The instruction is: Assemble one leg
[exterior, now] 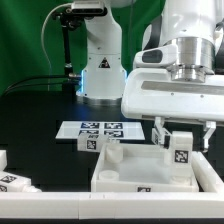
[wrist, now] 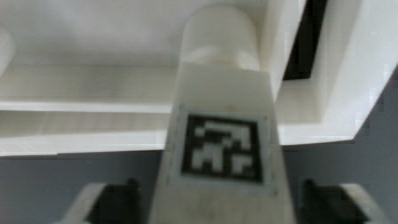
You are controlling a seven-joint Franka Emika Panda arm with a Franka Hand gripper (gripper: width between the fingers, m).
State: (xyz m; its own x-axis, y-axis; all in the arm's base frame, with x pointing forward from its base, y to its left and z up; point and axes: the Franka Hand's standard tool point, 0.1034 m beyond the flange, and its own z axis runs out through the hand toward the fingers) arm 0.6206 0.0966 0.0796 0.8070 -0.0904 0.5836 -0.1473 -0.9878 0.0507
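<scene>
1. Exterior view: the gripper [exterior: 182,134] hangs at the exterior view's right, above the right part of the tabletop [exterior: 120,166], a big white tray with raised walls lying on the black surface [exterior: 40,115].
2. Between its two fingers [exterior: 160,130] stands the leg [exterior: 180,150], upright, with its square tag facing the camera. Its lower end is down by the tabletop's near right corner; from here I cannot tell whether it is seated in the tabletop.
3. Only this view shows the rest of the scene. The marker board [exterior: 100,128] lies flat behind the tabletop, and a second leg [exterior: 88,143] lies just in front of that board. More legs [exterior: 12,180] lie at the lower edge on the exterior view's left. The arm's base [exterior: 100,60] stands at the back.
4. Wrist view: the same leg [wrist: 226,100] runs away from the camera, tag uppermost, and its far end meets the white of the tabletop [wrist: 89,120] close to an inner corner of the walls.
5. Only this view settles the gripper [wrist: 222,195]. Its fingers [wrist: 107,197] are spread, one on each side of the leg, with a dark gap between each and the leg, so they flank it without pinching it.
</scene>
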